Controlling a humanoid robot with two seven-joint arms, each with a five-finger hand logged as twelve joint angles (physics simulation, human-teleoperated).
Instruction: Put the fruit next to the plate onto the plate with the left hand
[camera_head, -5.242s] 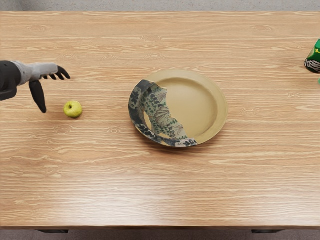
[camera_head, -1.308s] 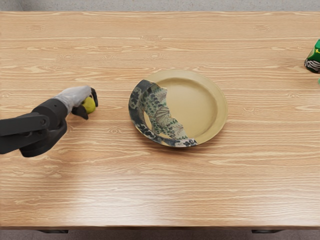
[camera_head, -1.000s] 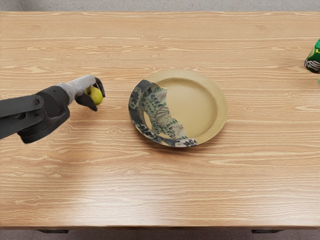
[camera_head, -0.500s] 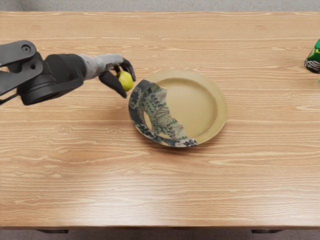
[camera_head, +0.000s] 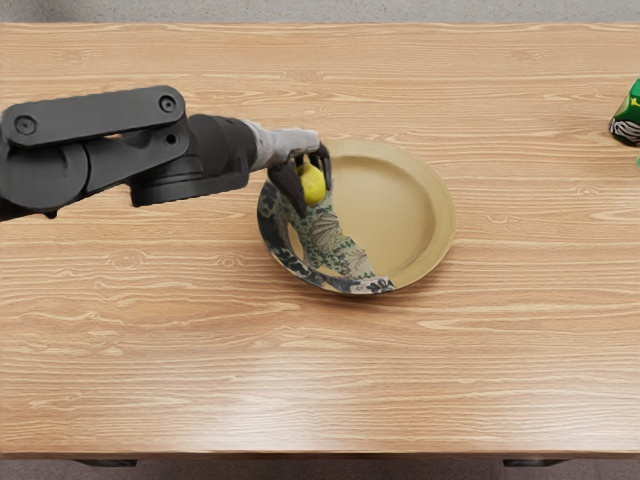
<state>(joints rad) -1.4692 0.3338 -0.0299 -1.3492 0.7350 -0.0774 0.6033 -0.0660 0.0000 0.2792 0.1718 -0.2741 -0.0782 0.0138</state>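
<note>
Over the left part of the one tan, part-patterned plate (camera_head: 410, 210), the left hand (camera_head: 300, 168) grips the single yellow-green apple (camera_head: 313, 184) in curled fingers, while one green patterned object (camera_head: 627, 115) stands well apart at the wooden table's (camera_head: 320, 370) right edge.

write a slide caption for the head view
Left hand holds the yellow-green fruit over the left side of the plate.
</note>
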